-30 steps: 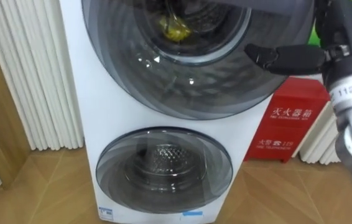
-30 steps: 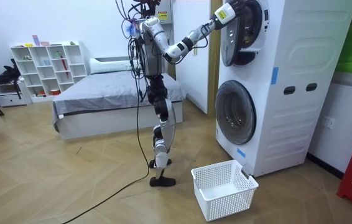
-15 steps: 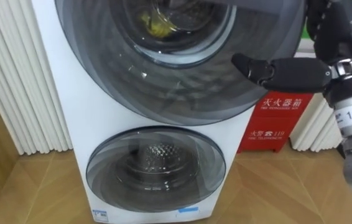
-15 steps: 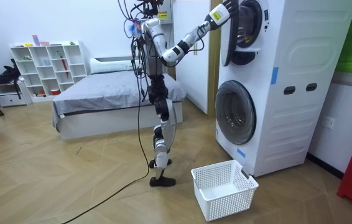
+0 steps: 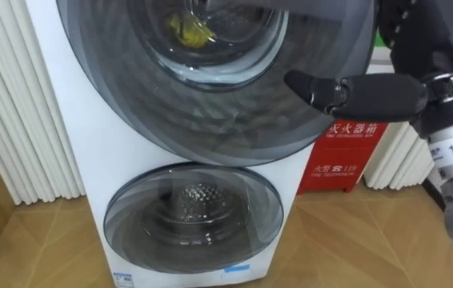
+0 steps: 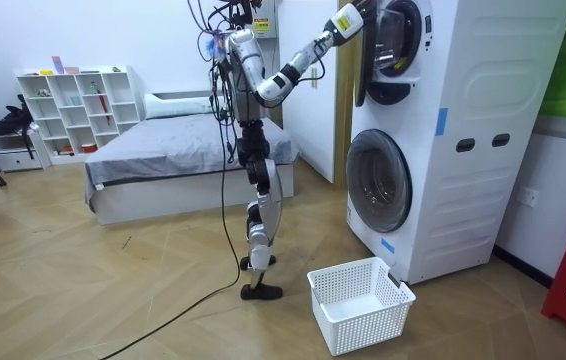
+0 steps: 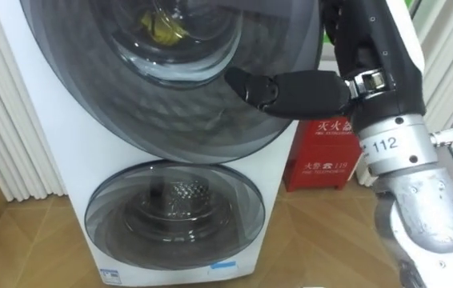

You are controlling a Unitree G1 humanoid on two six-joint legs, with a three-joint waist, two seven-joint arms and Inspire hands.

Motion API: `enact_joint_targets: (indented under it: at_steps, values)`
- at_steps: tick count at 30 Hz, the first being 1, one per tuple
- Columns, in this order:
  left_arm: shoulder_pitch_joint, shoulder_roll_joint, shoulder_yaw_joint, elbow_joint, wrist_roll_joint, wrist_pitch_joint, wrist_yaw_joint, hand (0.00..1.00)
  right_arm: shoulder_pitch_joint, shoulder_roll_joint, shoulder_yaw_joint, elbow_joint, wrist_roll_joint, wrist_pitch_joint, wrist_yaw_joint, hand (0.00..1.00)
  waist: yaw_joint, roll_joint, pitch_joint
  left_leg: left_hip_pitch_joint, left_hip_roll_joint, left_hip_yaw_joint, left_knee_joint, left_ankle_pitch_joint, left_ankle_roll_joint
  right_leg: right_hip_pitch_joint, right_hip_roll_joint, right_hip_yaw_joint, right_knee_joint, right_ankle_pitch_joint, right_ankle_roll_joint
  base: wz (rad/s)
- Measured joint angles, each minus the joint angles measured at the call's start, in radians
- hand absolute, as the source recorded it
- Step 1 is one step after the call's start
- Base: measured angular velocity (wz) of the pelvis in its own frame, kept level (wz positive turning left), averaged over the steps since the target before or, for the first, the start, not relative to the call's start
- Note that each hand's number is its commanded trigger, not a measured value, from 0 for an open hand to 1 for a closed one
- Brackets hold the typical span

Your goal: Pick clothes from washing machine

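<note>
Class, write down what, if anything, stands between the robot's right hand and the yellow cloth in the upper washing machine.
The upper door: its glass lies between the right hand, at the door's right edge, and the yellow cloth in the drum. The room view shows the door only partly open.

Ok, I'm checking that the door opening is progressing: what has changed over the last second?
The right hand has swung the upper door further open, toward the room view's left. The lower door stays shut and the white basket stays on the floor.
</note>
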Motion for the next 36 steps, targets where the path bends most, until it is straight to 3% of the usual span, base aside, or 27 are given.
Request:
enact_joint_targets:
  at_steps: [2,4,6,9,15,19,21,25,27,33,36]
  values:
    - [0.003,0.003,-0.002,0.0,-0.001,0.001,0.0,0.0,0.007,0.021,0.002,0.0,0.033,-0.004,0.0,0.0,0.002,0.001,0.0,0.005,0.003,0.0,0.001,-0.001,-0.002,0.006,0.0,0.0,-0.001,0.0,-0.001,-0.04]
    - [0.0,0.003,-0.009,0.0,-0.002,0.004,0.0,0.0,0.028,0.074,0.004,0.0,0.034,-0.03,0.006,0.0,0.005,0.004,-0.0015,0.011,0.007,0.001,0.003,-0.002,-0.005,0.014,0.006,0.001,-0.003,0.0,-0.001,0.0]
    - [-0.002,0.002,-0.043,0.002,-0.003,0.006,0.0,0.0,0.055,0.124,0.008,0.0,0.055,-0.069,0.012,0.0,0.014,0.013,-0.0033,0.016,0.008,0.001,0.003,-0.002,-0.006,0.018,0.009,0.003,-0.003,0.001,-0.002,0.0]
    - [-0.003,0.002,-0.088,0.008,-0.002,0.008,0.001,0.0,0.093,0.163,0.028,0.005,0.159,-0.136,0.013,0.0,0.028,0.024,-0.0015,0.016,0.01,0.005,0.004,-0.002,-0.007,0.019,0.009,0.003,-0.003,0.001,-0.007,-0.05]
    - [0.002,-0.007,-0.113,0.03,-0.002,0.015,0.0,0.0,0.132,0.236,0.083,0.087,0.359,-0.272,0.089,0.0,0.029,0.039,0.0032,0.018,0.017,0.005,0.004,0.001,-0.015,0.013,0.011,0.003,-0.002,-0.002,-0.015,-0.02]
    - [-0.005,-0.008,-0.114,0.028,-0.002,0.02,-0.002,0.0,0.147,0.258,0.125,0.115,0.452,-0.319,0.142,0.0,0.03,0.045,0.0008,0.011,0.025,0.006,0.004,0.005,-0.023,0.001,0.018,0.001,-0.001,-0.004,-0.022,0.0]
    - [-0.01,-0.009,-0.114,0.02,-0.002,0.024,-0.003,0.0,0.159,0.263,0.161,0.119,0.516,-0.35,0.184,0.0,0.031,0.051,-0.0006,0.003,0.029,0.005,0.004,0.009,-0.029,-0.001,0.023,0.0,0.0,0.002,-0.034,0.0]
    - [-0.011,-0.01,-0.119,-0.008,-0.002,0.026,-0.001,0.0,0.182,0.27,0.208,0.122,0.603,-0.365,0.213,0.0,0.034,0.059,-0.0077,-0.01,0.033,0.004,0.009,0.013,-0.034,-0.012,0.025,-0.005,0.001,0.0,-0.04,0.02]
    - [-0.01,-0.01,-0.12,-0.024,-0.003,0.028,0.002,0.0,0.21,0.266,0.271,0.151,0.624,-0.359,0.245,0.0,0.056,0.06,-0.0086,-0.014,0.034,0.004,0.009,0.019,-0.036,-0.016,0.027,-0.004,0.002,0.002,-0.044,0.0]
    - [-0.015,-0.018,-0.12,-0.033,-0.003,0.032,0.015,0.0,0.24,0.252,0.363,0.142,0.679,-0.366,0.415,0.0,0.083,0.06,-0.0067,-0.016,0.039,0.003,0.008,0.024,-0.043,-0.015,0.028,-0.027,0.001,-0.005,-0.053,0.07]
    - [-0.02,-0.018,-0.12,-0.033,-0.009,0.032,0.014,0.0,0.239,0.249,0.423,0.141,0.701,-0.335,0.477,0.0,0.097,0.057,-0.0048,-0.02,0.041,0.003,0.01,0.03,-0.046,-0.017,0.027,-0.042,0.002,-0.019,-0.046,0.19]
